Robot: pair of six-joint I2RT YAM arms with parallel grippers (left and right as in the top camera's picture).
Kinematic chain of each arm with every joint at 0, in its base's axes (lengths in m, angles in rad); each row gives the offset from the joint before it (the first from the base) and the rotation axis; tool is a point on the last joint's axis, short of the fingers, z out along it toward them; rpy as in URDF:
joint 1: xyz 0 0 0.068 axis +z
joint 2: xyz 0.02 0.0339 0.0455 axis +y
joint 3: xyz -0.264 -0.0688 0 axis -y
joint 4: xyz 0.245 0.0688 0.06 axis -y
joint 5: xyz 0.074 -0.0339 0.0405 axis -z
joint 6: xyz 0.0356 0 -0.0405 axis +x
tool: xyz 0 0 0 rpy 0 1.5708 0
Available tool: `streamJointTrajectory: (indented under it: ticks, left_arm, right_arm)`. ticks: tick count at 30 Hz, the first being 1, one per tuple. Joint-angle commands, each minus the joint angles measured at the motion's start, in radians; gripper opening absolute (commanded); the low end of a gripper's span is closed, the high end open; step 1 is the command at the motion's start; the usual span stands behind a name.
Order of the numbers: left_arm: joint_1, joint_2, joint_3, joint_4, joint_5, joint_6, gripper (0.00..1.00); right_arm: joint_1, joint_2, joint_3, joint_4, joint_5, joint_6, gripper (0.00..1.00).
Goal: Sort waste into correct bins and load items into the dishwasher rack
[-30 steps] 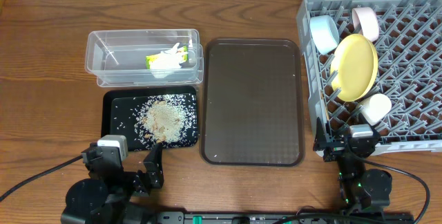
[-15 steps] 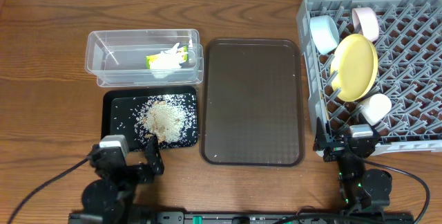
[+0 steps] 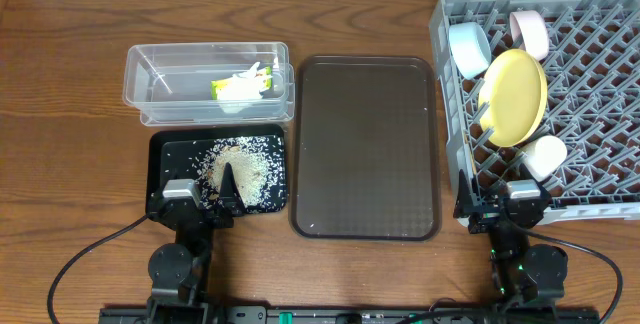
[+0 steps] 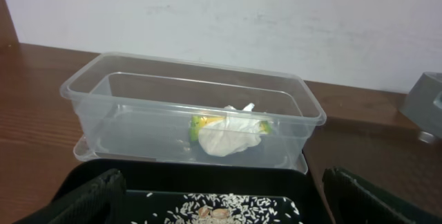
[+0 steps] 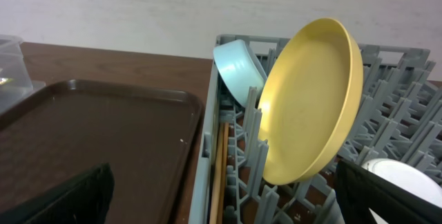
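The crumpled green-and-white wrapper (image 3: 240, 86) lies in the clear tub (image 3: 150, 74), also in the left wrist view (image 4: 231, 133). Rice grains (image 3: 238, 169) are heaped in the black tray (image 3: 165, 149). The yellow plate (image 3: 513, 96), light blue bowl (image 3: 467, 48), white bowl (image 3: 545, 156) and pale cup (image 3: 530, 30) stand in the grey rack (image 3: 600, 84). My left gripper (image 3: 195, 200) is open and empty over the black tray's front edge, rice between its fingers (image 4: 224, 207). My right gripper (image 3: 505, 207) is open and empty at the rack's front left corner (image 5: 224, 203).
The dark brown serving tray (image 3: 365, 144) lies between the bins and the rack. Wooden chopsticks (image 5: 219, 175) lie along the rack's left wall. The rack reaches the table's right edge.
My left arm has swung forward from the front left. Its gripper now points over the black tray's front edge. The right arm has not moved.
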Motion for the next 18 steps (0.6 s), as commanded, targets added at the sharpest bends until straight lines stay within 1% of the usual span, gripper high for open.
streamJointTrajectory:
  ticks: [1, 3, 18]
  left_arm:
    - [0.005, -0.009, -0.007, -0.039, -0.007, 0.027, 0.93]
    - [0.005, -0.008, -0.007, -0.074, -0.006, 0.027, 0.93]
    - [0.005, -0.005, -0.007, -0.074, -0.006, 0.027, 0.93]
  right_arm:
    - [0.007, -0.005, -0.001, -0.004, 0.009, -0.012, 0.99]
    - [0.007, -0.005, -0.001, -0.004, 0.009, -0.012, 0.99]
    - [0.007, -0.005, -0.001, -0.004, 0.01, -0.012, 0.99]
